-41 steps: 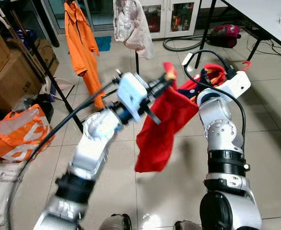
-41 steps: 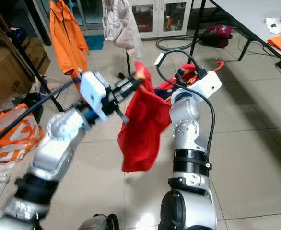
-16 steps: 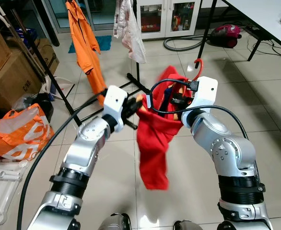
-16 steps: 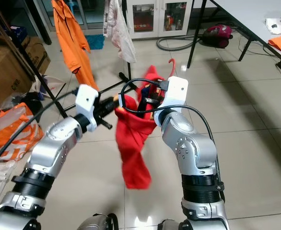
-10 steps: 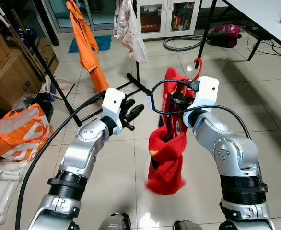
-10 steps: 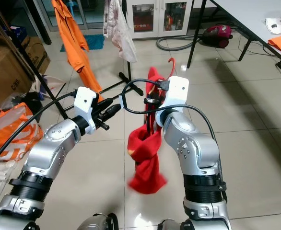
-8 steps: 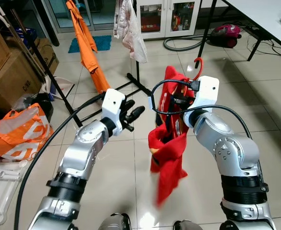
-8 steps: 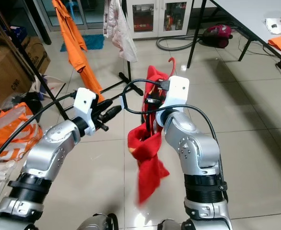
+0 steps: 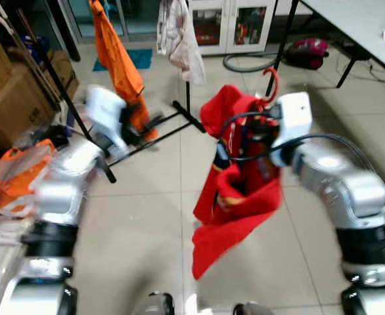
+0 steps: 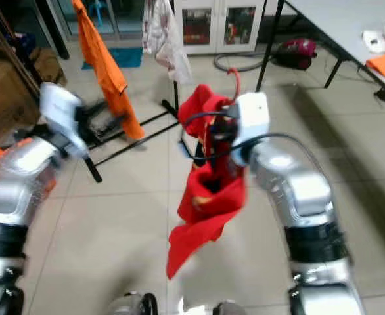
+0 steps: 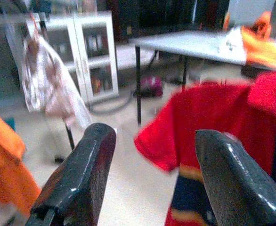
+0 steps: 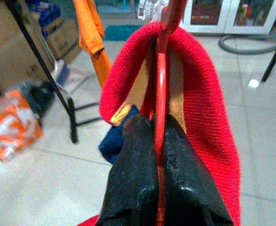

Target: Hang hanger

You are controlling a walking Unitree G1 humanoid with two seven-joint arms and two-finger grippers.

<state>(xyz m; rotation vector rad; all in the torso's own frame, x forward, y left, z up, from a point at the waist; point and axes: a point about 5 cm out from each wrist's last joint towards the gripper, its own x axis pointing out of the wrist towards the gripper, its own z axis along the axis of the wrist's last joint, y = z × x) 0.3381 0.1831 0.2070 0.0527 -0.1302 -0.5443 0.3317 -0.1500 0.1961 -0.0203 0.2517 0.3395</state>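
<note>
At centre, near: right gripper [image 12: 154, 155] clamped on thin red hanger [image 12: 162, 89]; red garment [image 9: 235, 190] draped, hanging toward 6 o'clock. Judgement: hanger stiff, light; cloth soft, liable to swing; hold hanger neck. Right wrist view confirms pinch. Left gripper [image 11: 154, 176], 10 o'clock, fingers spread, empty. Farther, 11 o'clock: orange clothing [image 9: 117, 52].

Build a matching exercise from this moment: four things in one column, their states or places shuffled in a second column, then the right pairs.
Things
1. right pincer
2. left pincer
3. red garment
4. orange garment

States
A. open, holding nothing
B. hanging on the clothes rack
C. shut on the red hanger
D. draped over the red hanger

Pairs: 1-C, 2-A, 3-D, 4-B
</note>
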